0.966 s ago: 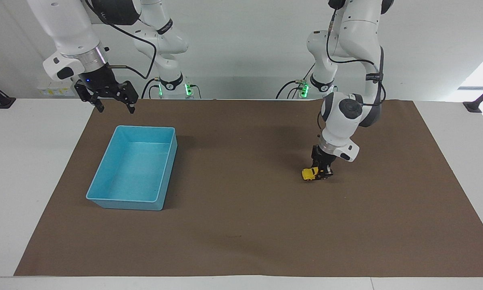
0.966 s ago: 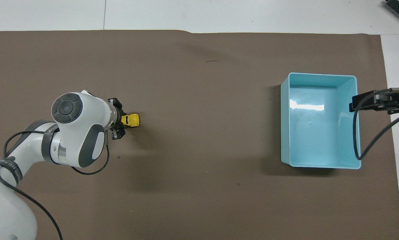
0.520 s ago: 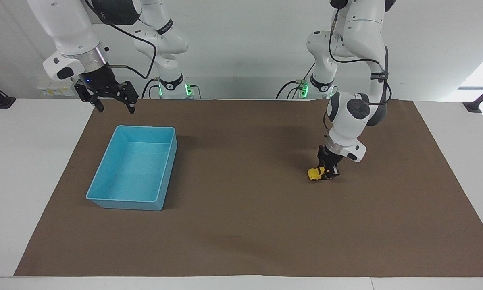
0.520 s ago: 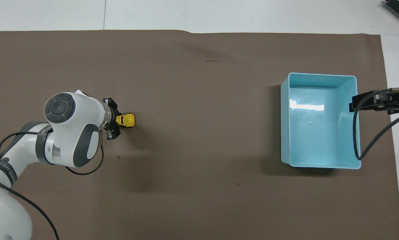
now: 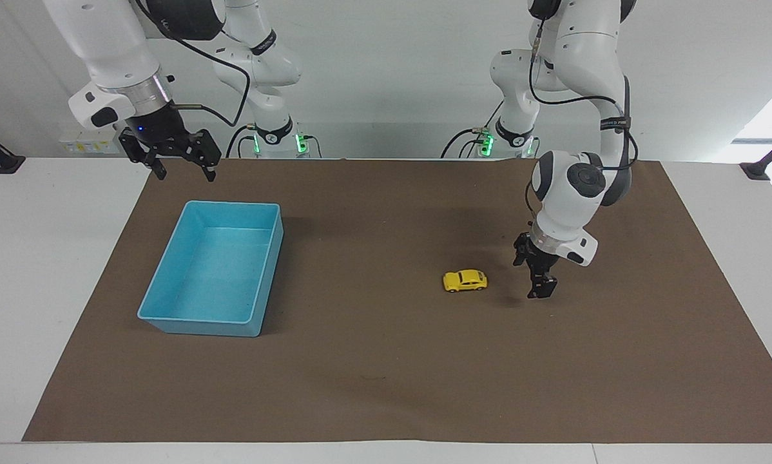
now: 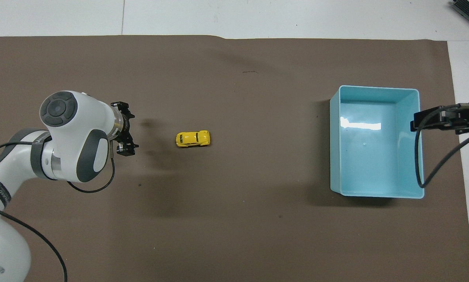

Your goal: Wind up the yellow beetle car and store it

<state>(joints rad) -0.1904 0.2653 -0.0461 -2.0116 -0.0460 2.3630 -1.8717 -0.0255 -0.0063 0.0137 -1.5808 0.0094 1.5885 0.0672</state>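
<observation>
A moment before, the left gripper [image 5: 536,274] had pinched the tiny bright-yellow beetle-shaped toy car [image 5: 464,281]; now its fingers stood spread and empty, and the car sat free on the brown paper mat [image 5: 386,386], well clear of it toward the shallow light-blue plastic tray [image 5: 167,309] — likely released to run, with storing not yet done. The right gripper [image 5: 178,169] waited open above the tray's robot-side end. The car's winding mechanism was too small to make out.
</observation>
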